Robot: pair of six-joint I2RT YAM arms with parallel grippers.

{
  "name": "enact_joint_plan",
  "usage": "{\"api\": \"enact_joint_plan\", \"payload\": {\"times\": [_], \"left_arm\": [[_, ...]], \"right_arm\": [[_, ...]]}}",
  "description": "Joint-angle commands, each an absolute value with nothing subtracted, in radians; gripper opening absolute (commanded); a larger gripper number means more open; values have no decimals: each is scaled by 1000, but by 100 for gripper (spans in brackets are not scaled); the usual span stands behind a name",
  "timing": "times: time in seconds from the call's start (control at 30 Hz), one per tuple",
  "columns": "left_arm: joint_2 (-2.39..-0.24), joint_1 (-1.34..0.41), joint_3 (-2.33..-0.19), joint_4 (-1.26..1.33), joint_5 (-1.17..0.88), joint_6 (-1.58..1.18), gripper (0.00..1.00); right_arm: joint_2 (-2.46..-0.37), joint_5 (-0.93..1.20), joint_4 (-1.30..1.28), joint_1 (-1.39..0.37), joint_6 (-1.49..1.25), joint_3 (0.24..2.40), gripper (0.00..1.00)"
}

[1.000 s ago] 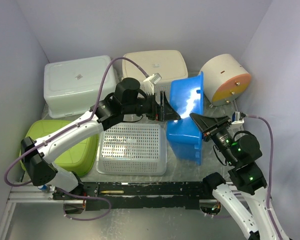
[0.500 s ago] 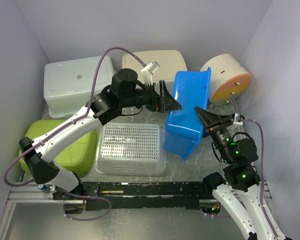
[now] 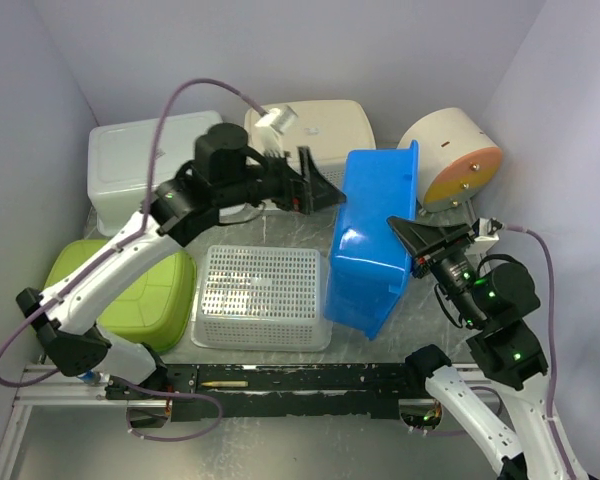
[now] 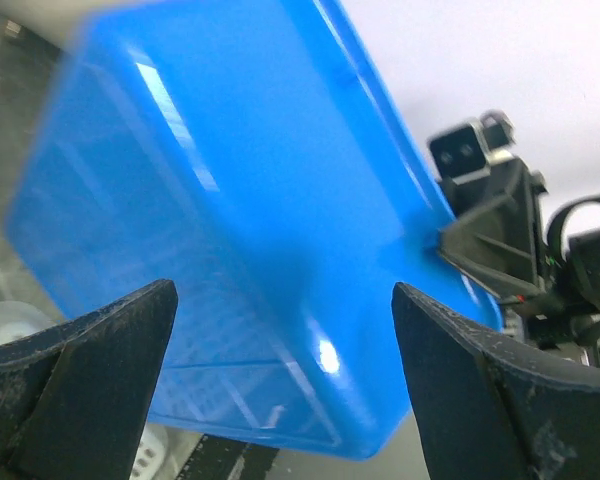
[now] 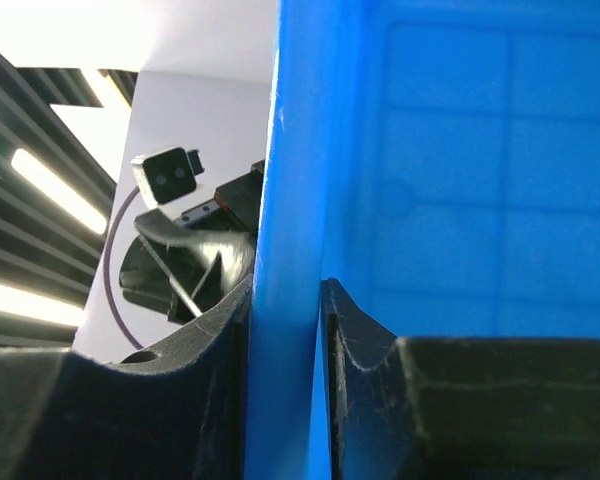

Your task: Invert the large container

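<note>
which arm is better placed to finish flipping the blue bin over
Right. The right gripper has its jaws shut on the rim of the blue bin, which stands tilted on edge. The left gripper is open and off the bin's side.

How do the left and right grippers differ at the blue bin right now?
The left gripper is open, fingers spread wide, gripping nothing; the right gripper is shut on the blue bin, one finger on each side of its wall. The left gripper sits at the bin's left side near the top corner; the right gripper is on its right edge. Both point at the tilted bin.
</note>
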State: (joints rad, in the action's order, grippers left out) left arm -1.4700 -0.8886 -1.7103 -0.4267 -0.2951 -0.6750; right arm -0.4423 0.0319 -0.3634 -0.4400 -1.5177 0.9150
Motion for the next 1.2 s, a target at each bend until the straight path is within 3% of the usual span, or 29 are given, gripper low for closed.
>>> {"api": "enact_joint_plan", "payload": {"times": [0.0,0.3,0.53,0.83,1.1,1.17], "left_arm": [[-1371,-774,-1681,-435,-298,-656,100],[-1333,-722,-1561,-458,-295,-671,100],[-1324,-722,-1347,-355,-347,-748,99],[-1384,-764,-1339,-282,-407,-768,98],[-1487,-892,-1436,-267,-403,-765,98],[-1514,-921,-1454,-247,-411,-774,98]], "right_arm": [[-421,-4,-314,-464,-1464,1031,0],[-337,-89,-335,-536,-1514,935,0],[-177,-212,-372,-604,-1618,800,0],[-73,-464,-788,-701,-1717,921,1],[-93,-620,-1213,-728,-1776,1142,42],[-112,-630,-1265,-742,-1788,1161,46]]}}
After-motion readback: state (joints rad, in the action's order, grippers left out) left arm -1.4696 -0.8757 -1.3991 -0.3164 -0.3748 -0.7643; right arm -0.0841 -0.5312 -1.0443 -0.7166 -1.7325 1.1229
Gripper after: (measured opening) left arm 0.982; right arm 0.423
